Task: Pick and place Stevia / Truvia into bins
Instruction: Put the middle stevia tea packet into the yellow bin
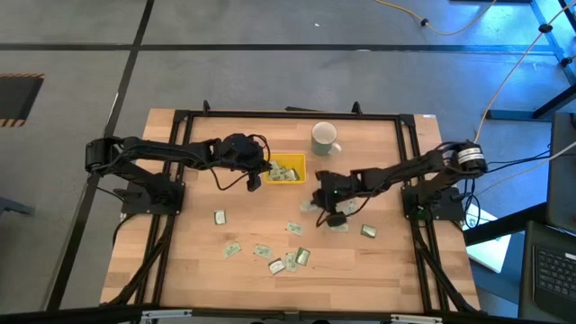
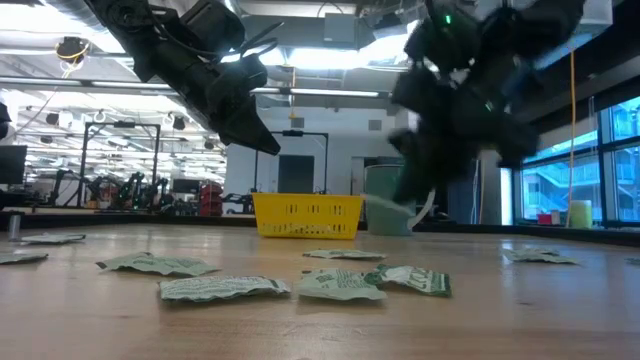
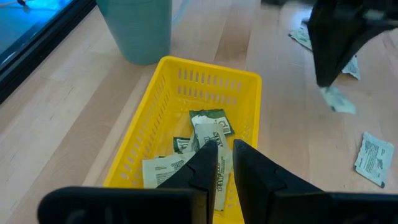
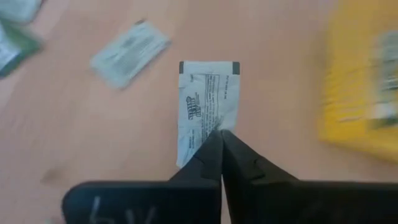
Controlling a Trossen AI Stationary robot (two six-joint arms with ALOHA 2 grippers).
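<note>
Crumpled green-and-white sachets (image 2: 345, 283) lie closest to the low camera, spread over the pale wooden table (image 1: 189, 261), their print too small to read. Both arms in that view are cut off at the top edge, and the right one is a dark smear whose fingers cannot be made out there.

Seen from its own wrist camera, the right gripper (image 4: 221, 135) is clenched on the lower edge of one sachet (image 4: 205, 102), which hangs clear above the wood; the yellow tray (image 4: 360, 81) beside it is only a blurred patch at the frame's edge. From above, this gripper (image 1: 322, 209) sits near the table's middle, just short of the tray.

The left gripper (image 3: 225, 155) hovers over the tray (image 3: 158, 112), its fingers (image 3: 208, 162) narrowly parted with a slim gap between them; whether they pinch anything cannot be told. Several sachets already lie inside the tray, partly hidden behind those fingers.

A pale green mug (image 1: 325, 138) stands just behind the tray, its upper part cut off in the left wrist view. More loose sachets (image 1: 290, 261) are scattered across the near half of the table.

Beyond the table, the low view shows a workshop with ceiling lights, equipment racks and windows on the right; the overhead view shows grey floor and cables around the frame.
</note>
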